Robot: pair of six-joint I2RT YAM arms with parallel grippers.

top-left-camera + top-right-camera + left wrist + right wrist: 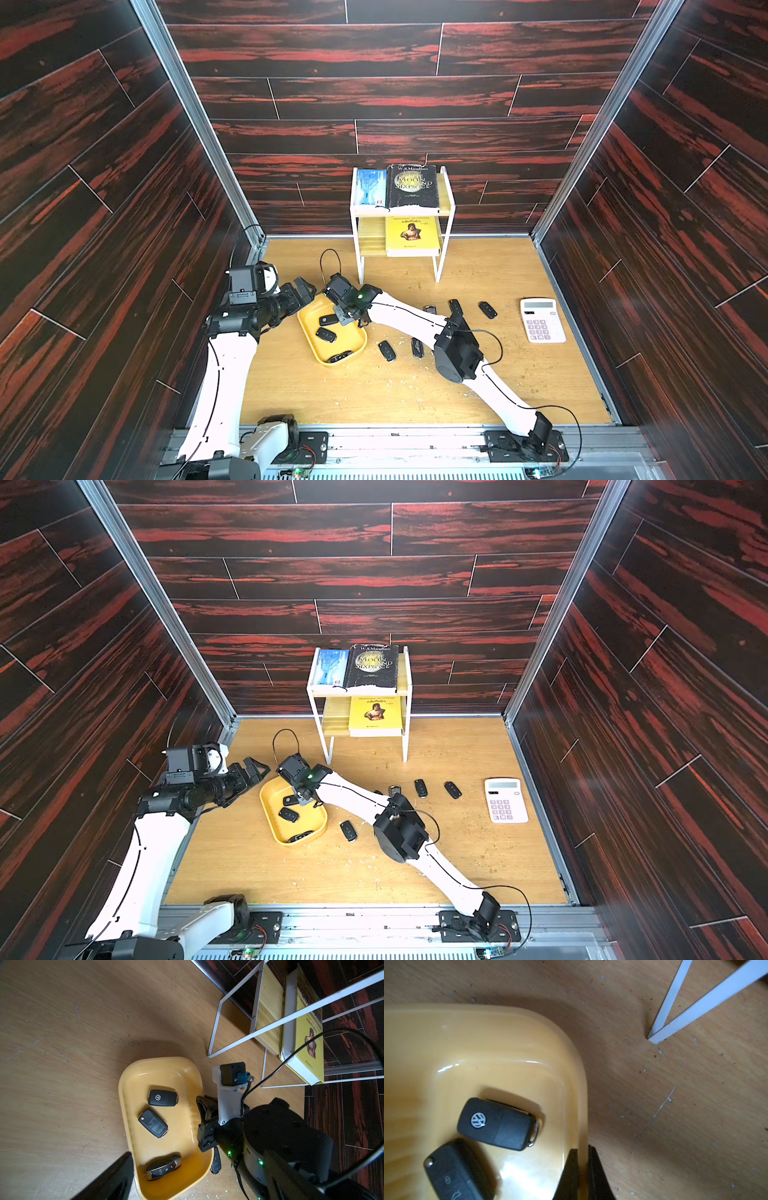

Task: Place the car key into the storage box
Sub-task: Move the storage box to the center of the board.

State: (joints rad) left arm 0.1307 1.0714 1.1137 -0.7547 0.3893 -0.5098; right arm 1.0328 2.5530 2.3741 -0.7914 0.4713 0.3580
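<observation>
The storage box (348,340) is a shallow yellow tray left of the table's middle, also in a top view (309,821). Three black car keys lie in it: a logo-side-up one (163,1098), a button-side-up one (153,1123) and a chrome-edged one (164,1167). My right gripper (351,319) is shut on the tray's right rim (581,1093), one finger inside the wall and one outside (596,1169). My left gripper (305,291) hovers open and empty over the tray's far left corner. Both of its fingers (112,1178) show in the left wrist view.
Several more black car keys lie on the wooden table right of the tray, the nearest one (386,350) close to its rim. A white two-tier shelf (440,266) with books stands at the back. A white calculator (542,320) lies at the right.
</observation>
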